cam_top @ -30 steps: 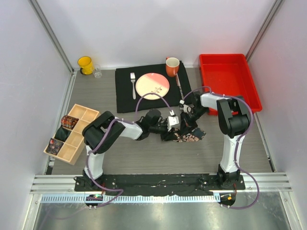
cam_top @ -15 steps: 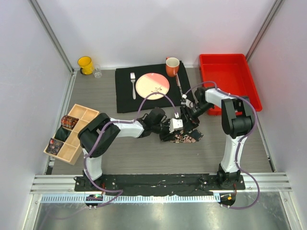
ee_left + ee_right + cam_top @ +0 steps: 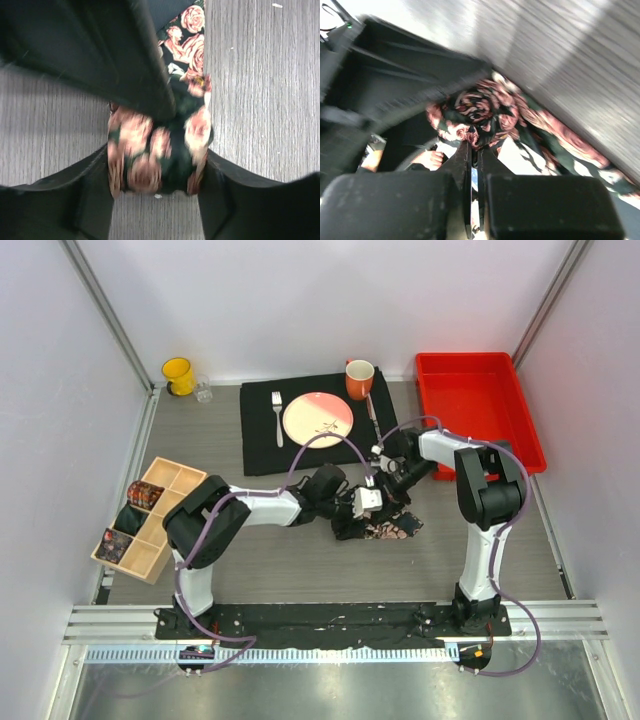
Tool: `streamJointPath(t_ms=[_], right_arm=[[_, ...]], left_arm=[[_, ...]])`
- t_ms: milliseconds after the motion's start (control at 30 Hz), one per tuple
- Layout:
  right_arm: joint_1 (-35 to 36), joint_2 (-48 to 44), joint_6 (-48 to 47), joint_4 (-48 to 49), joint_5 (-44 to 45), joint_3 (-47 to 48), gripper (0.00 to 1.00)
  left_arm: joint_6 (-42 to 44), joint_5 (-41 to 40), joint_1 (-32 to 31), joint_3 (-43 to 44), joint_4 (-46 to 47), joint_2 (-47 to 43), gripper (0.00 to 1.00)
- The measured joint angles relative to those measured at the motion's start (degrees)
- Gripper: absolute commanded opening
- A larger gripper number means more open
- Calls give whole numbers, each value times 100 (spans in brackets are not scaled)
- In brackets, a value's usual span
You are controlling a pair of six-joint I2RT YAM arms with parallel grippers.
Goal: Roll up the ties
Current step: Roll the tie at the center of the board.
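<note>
The left arm (image 3: 262, 508) and right arm (image 3: 478, 540) are white with black joints, purple cables (image 3: 320, 443), a black-fingered left tool (image 3: 157, 192) and right tool (image 3: 474, 167).

I work in a lab test cell: white panel walls (image 3: 300, 300) on aluminium posts (image 3: 105, 310), a black base plate (image 3: 340, 620) bolting me to the table (image 3: 300, 575).
</note>
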Motion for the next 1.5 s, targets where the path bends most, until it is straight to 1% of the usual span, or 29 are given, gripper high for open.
streamJointPath(t_ms=[133, 300, 467, 700, 767, 800, 833, 867, 933, 967, 1000, 1033, 1067, 1100, 1167, 1200, 1267, 1300, 1400, 1500], right_arm=[[-127, 55, -24, -122, 361, -85, 1], [-232, 157, -7, -240, 1189, -87, 1], [-199, 227, 94, -343, 1414, 11, 1], [-199, 343, 136, -461, 1394, 114, 1], [-192, 352, 136, -476, 1394, 131, 1], [-190, 356, 136, -487, 1394, 140, 1], [-186, 365, 133, -498, 1394, 153, 1], [-184, 372, 133, -503, 1390, 157, 1], [-184, 374, 133, -505, 1375, 162, 2], [-179, 374, 131, -511, 1370, 166, 6], [-177, 374, 116, -525, 1357, 184, 9], [-175, 374, 103, -542, 1357, 195, 18], [-188, 374, 87, -562, 1342, 212, 22], [-236, 374, 57, -570, 1298, 229, 31], [-328, 372, -15, -573, 1248, 254, 36], [-413, 372, -55, -562, 1191, 256, 43], [-629, 358, -162, -540, 1054, 256, 45], [-717, 332, -208, -540, 975, 254, 50], [-920, 177, -299, -531, 616, 245, 53], [-905, 9, -319, -511, 118, 236, 53]], left_arm=[[-201, 76, 68, -4, -15, -4, 73], [-461, 275, 125, -13, 28, -44, 84], [-658, 614, 140, -13, 354, -50, 85], [-896, 1001, 109, 57, 1182, 177, 84], [-925, 1032, 79, 103, 1360, 326, 80], [-949, 1038, 66, 122, 1414, 393, 72], [-962, 1040, 46, 140, 1432, 455, 67], [-951, 1047, 28, 170, 1416, 507, 57], [-938, 1047, -4, 221, 1344, 562, 47], [-885, 1036, -13, 225, 1290, 564, 41], [-837, 1005, -28, 232, 1246, 564, 39], [-804, 986, -31, 236, 1202, 562, 36], [-717, 957, -33, 236, 1126, 546, 31], [-678, 925, -35, 236, 1075, 529, 29], [-564, 815, -33, 210, 933, 442, 26], [-525, 763, -31, 179, 857, 382, 24], [-474, 662, -28, 76, 763, 269, 22], [-444, 638, -26, 24, 721, 219, 22], [-400, 568, -26, -37, 632, 140, 22], [-376, 527, -26, -33, 599, 138, 22]])
